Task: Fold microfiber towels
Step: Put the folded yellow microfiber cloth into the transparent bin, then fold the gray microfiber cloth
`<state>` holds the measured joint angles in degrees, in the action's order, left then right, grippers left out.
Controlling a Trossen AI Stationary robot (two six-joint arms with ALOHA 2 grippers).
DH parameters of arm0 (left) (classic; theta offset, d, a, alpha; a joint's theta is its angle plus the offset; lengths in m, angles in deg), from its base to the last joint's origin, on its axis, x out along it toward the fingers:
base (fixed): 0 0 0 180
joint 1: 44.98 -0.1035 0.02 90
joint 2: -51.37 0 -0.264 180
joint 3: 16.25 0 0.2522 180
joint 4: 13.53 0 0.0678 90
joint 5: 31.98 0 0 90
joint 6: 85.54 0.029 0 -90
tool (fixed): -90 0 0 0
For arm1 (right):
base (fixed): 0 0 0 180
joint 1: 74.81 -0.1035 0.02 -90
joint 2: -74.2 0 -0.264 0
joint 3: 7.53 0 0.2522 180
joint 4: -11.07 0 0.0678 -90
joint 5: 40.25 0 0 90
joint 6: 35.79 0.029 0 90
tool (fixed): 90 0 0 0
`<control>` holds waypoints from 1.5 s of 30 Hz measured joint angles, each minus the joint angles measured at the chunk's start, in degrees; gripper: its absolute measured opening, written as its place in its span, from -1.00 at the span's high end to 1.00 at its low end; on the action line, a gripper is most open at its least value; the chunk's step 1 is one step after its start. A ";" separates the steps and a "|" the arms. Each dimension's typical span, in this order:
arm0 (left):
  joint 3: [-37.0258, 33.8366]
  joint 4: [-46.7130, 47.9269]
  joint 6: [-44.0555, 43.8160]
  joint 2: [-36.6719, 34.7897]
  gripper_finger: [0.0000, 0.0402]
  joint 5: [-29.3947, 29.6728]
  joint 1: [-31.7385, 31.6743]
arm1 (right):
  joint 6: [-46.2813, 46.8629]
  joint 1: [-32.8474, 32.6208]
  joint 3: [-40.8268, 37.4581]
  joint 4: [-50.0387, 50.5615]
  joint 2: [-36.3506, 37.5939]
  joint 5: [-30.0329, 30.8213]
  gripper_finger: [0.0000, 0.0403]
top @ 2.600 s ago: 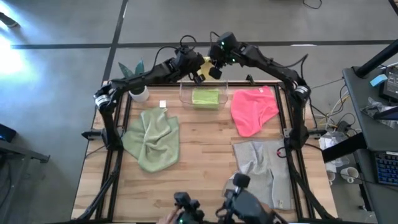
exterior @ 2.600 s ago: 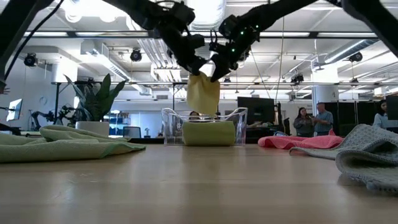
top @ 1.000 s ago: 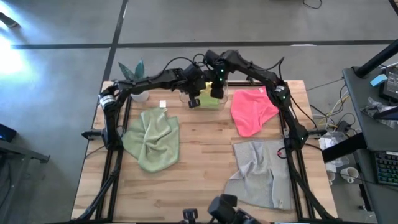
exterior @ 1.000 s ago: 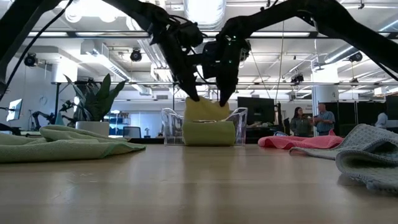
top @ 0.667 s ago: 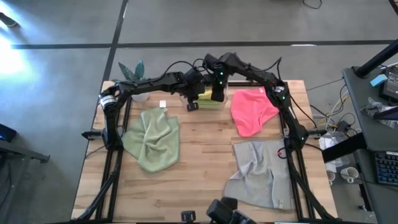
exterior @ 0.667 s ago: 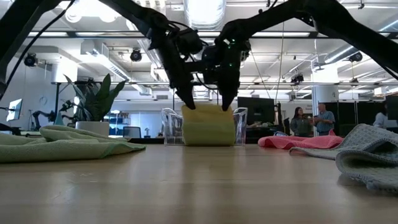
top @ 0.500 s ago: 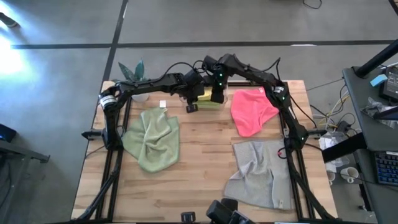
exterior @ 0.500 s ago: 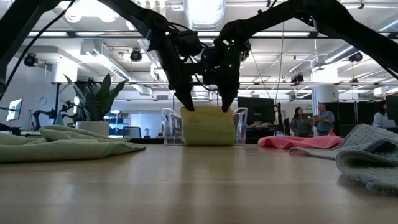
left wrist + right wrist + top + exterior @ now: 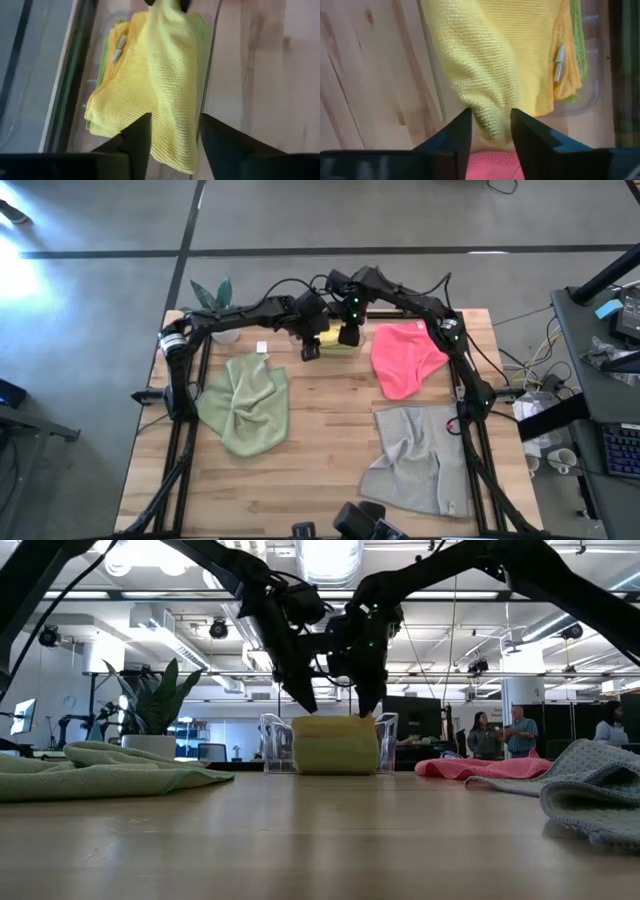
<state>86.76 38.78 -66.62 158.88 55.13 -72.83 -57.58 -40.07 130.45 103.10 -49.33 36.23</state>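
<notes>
On the wooden table point(image 9: 320, 450), the clear bin point(image 9: 272, 740) at the far edge holds the folded yellow towel point(image 9: 155, 75) atop the lime towel point(image 9: 106, 60). Both the left gripper point(image 9: 309, 348) and right gripper point(image 9: 349, 334) stand over the bin, fingers parted, releasing. Sage towel point(image 9: 245, 402), pink towel point(image 9: 405, 355) and grey towel point(image 9: 415, 460), nearer than the bin, look unfolded.

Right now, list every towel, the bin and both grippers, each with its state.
Yellow towel: folded, lying in the bin on top of the lime green towel.
Lime green towel: folded, underneath.
Clear plastic bin: upright, holding both.
Sage green towel: crumpled, unfolded.
Hot pink towel: rumpled, unfolded.
Light grey towel: spread, wrinkled.
Left gripper: jaws open over the bin.
Right gripper: jaws open around a yellow fold.
</notes>
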 joint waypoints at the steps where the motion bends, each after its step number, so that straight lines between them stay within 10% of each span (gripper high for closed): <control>1: 0.50 0.11 -1.03 -0.18 0.18 0.02 0.00 | 0.24 0.00 0.11 0.71 0.29 -0.02 0.32; 17: 1.49 11.94 -12.46 -11.75 0.06 1.71 1.14 | 4.36 -0.13 -5.45 0.92 17.13 -7.13 0.28; 45: -26.84 8.30 -33.66 -21.26 0.06 1.73 19.82 | 33.38 -13.35 -44.93 -24.03 42.68 -10.40 0.37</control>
<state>59.91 47.09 -100.28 137.62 56.86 -53.01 -24.20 -53.42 85.51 79.07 -6.65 25.83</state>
